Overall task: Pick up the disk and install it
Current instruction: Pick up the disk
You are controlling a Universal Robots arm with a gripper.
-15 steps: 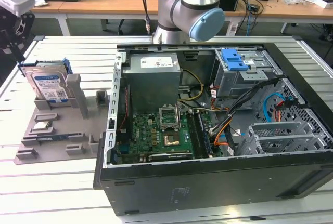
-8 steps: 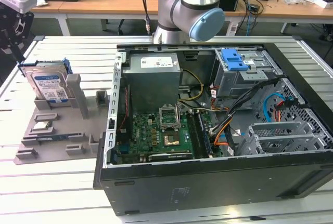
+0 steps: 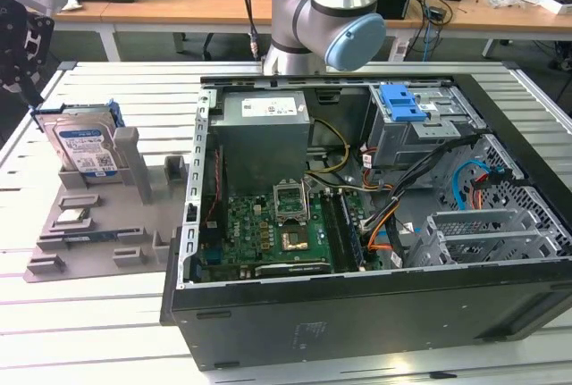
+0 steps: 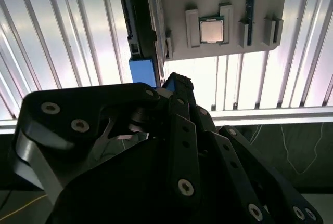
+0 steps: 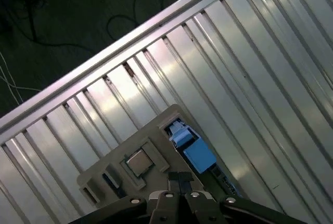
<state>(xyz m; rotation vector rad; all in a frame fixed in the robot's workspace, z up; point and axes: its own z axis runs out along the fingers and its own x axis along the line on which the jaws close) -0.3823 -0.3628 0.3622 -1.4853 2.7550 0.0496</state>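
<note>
We see the gripper [image 3: 29, 90] at the exterior view's left, over the grey holder tray [image 3: 89, 246] that lies on the slatted metal table [image 3: 98, 331]. In the first wrist view its 2 fingertips [image 5: 174, 181] are pressed together with nothing between them, so the gripper holds nothing.

The disk [image 3: 85, 148] is on this tray, leaning back on its support, with the white-and-blue label turned to the camera and the blue frame around its edges. The gripper is just above the disk's upper corner. We cannot tell if they touch. In the second wrist view we see the disk [image 4: 136, 26] from its edge, and the blue end of its frame is near the gripper [image 4: 176, 83].

1 small square processor chip [image 3: 71, 217] lies flat in a pocket of the same tray, in front of the disk.

At the exterior view's right the open computer case [image 3: 357, 313] lies on its side, well apart from the disk. Inside it we see the green motherboard [image 3: 268, 233], the grey metal box [image 3: 264, 121] with a white sticker, and 1 blue latch piece [image 3: 399, 102] on the drive cage. The robot arm [image 3: 331, 10] is behind the case.
</note>
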